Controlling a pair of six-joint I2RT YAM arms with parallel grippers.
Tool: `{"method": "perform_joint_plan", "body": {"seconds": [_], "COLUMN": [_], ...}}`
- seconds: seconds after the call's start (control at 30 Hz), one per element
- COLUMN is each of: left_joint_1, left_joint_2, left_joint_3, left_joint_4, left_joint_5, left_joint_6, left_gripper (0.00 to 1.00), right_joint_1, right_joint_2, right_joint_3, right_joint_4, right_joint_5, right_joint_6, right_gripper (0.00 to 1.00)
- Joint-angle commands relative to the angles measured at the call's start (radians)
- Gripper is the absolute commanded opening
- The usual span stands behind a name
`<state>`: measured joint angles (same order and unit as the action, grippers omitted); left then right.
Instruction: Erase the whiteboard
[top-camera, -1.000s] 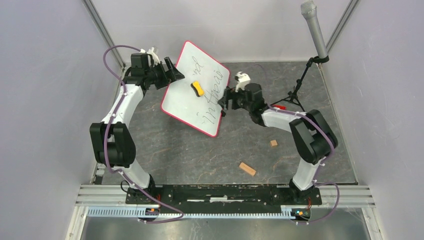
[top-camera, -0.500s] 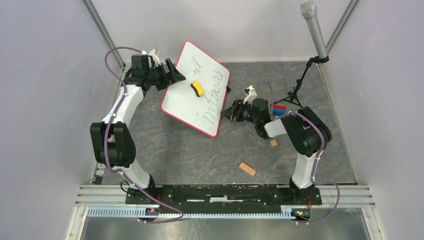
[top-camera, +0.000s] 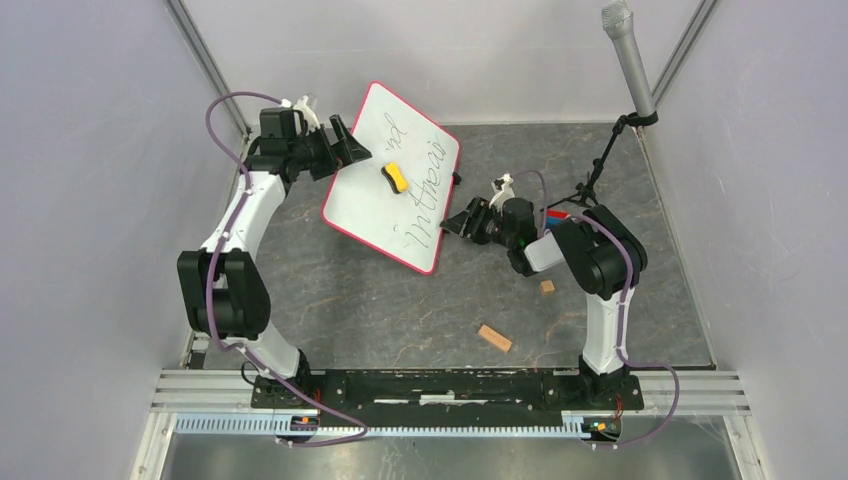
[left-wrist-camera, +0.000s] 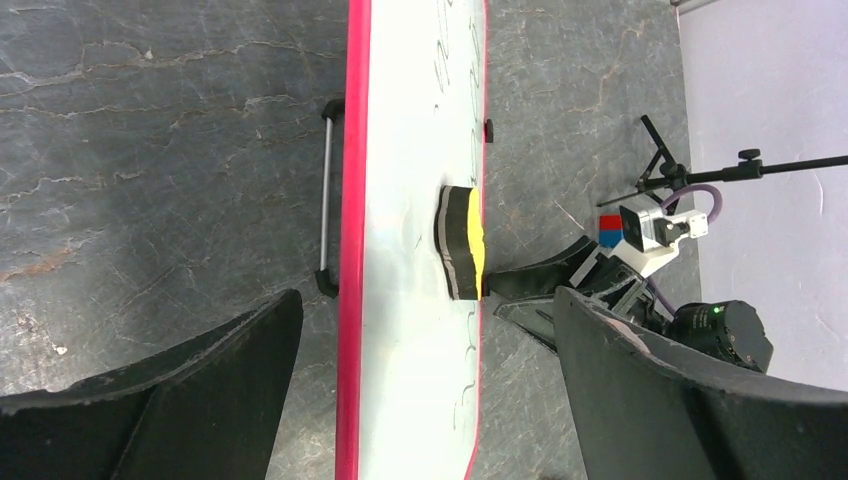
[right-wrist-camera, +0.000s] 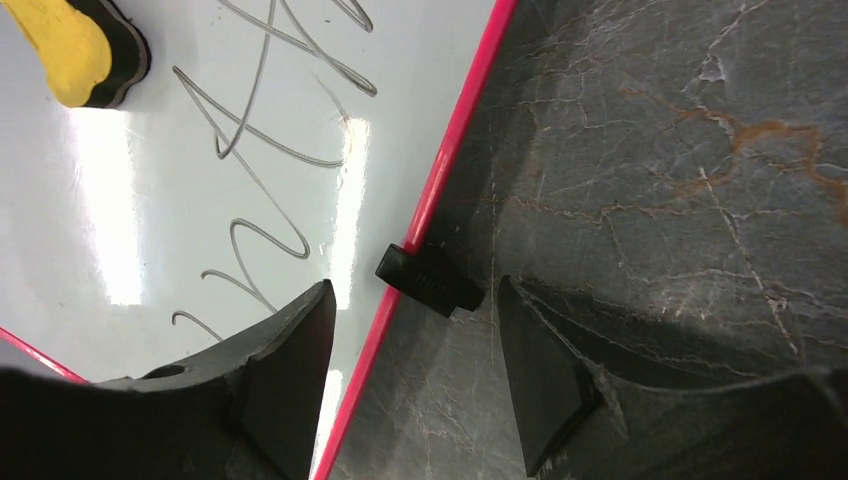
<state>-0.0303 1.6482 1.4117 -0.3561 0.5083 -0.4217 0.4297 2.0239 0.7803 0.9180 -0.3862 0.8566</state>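
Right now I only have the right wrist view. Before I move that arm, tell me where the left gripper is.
Observer: The left gripper is open at the far left edge of the whiteboard, holding nothing.
Operator: Give me the full extent of the writing.
Observer: One line of black handwriting runs along the board's right side, and a short bit stands near the top middle; its left part carries none.
Operator: Report anything loose near my arm's base.
Observer: A wooden block and a smaller block lie on the table, apart from the board.

Overhead view, 2 wrist close-ups, whiteboard (top-camera: 365, 205) shared
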Motion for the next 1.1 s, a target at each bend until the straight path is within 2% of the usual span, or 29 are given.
{"method": "perform_joint_plan", "body": {"seconds": [0.0, 0.33, 0.67, 0.77, 1.07], "left_joint_1": [-0.005, -0.005, -0.004, -0.005, -0.021], "left_joint_2": [-0.06, -0.078, -0.083, -0.079, -0.081], "left_joint_3": [-0.007, -0.015, -0.009, -0.01, -0.047], "left_joint_4": [0.034, 0.034, 0.035, 0.034, 0.07], "left_joint_5": [0.014, 0.007, 0.024, 0.027, 0.054], "left_joint_6": [-0.005, 0.001, 0.0, 0.0, -0.04], "left_gripper": [1.0, 1.0, 1.0, 0.97, 0.89], "right_joint_1": [0.003, 0.008, 0.01, 0.012, 0.034], "right_joint_2": [0.042, 0.078, 0.061, 0.049, 0.018], "right_joint_3": [0.028, 0.048, -0.007, -0.041, -0.108], "right_joint_4": [0.0, -0.016, 0.035, 0.105, 0.259], "right_joint_5": [-0.009, 0.015, 0.015, 0.0, -0.021], "right_joint_6": [0.08, 0.146, 0.192, 0.236, 0.287], "right_gripper": [0.65, 0.45, 0.04, 0.0, 0.02]}}
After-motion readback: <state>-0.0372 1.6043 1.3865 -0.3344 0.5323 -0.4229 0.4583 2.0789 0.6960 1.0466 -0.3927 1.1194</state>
